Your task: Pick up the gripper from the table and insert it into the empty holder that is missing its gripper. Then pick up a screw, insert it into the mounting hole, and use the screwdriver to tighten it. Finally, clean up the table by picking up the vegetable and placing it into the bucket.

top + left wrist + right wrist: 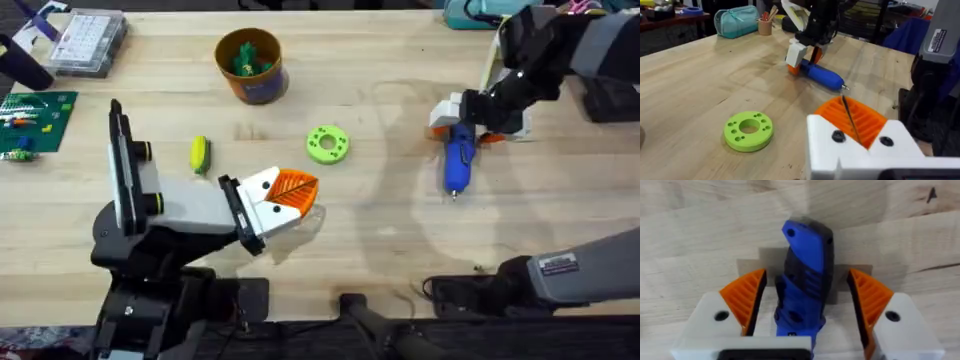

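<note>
Blue screwdriver between spread right gripper fingers, untouched.

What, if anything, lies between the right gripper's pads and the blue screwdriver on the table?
Nothing visible. The right gripper is open, with the screwdriver lying on the table between its orange pads, a clear gap on each side.

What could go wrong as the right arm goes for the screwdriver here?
The right gripper straddles the blue screwdriver with gaps on both sides, so closing off-centre could roll it away. It sits near the butt end, so the tip may droop when lifted. The left gripper is shut, well clear.
</note>
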You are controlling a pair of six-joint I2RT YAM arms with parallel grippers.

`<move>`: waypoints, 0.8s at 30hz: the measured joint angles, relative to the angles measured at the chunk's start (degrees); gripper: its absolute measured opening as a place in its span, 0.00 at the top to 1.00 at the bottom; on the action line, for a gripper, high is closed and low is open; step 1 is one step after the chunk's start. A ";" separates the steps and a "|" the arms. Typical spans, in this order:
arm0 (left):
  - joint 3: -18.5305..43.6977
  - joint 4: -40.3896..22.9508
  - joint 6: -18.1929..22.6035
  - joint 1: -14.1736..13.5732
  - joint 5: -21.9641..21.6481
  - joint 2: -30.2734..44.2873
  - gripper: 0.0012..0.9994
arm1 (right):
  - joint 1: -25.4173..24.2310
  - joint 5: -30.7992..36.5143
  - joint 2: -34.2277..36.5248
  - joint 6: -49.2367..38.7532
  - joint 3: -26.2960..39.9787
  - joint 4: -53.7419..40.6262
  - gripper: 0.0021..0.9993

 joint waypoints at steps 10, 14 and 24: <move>0.01 0.00 -0.01 0.00 0.00 0.00 0.99 | 0.04 0.92 1.82 0.04 1.24 -0.68 0.05; 0.01 0.00 -0.01 0.00 0.00 0.00 0.99 | 0.10 1.90 2.03 -0.06 1.49 -0.89 0.22; 0.02 0.00 0.00 0.00 0.00 0.00 0.99 | -0.24 3.41 2.67 -1.25 1.60 -0.53 0.98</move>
